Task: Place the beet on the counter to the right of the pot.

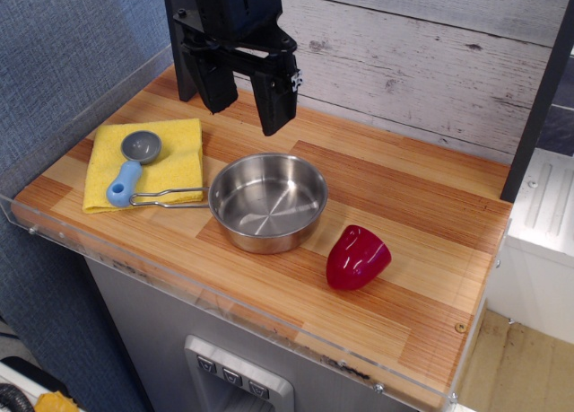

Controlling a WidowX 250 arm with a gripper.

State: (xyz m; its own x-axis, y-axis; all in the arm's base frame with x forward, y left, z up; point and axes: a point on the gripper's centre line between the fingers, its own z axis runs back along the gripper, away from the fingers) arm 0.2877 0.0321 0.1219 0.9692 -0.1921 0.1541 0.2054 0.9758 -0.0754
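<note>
- Gripper [244, 96]: fingers [273, 102] spread apart, empty, raised above the bench [421, 232] behind the pot [267, 202].
- Beet [357, 258]: lies on the bench just right of the pot, well apart from the fingers.

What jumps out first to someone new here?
The glossy dark-red beet lying on the striped wooden counter, just right of the shiny steel pot. Next, the black end effector, open, hanging behind the pot near the plank wall.
</note>
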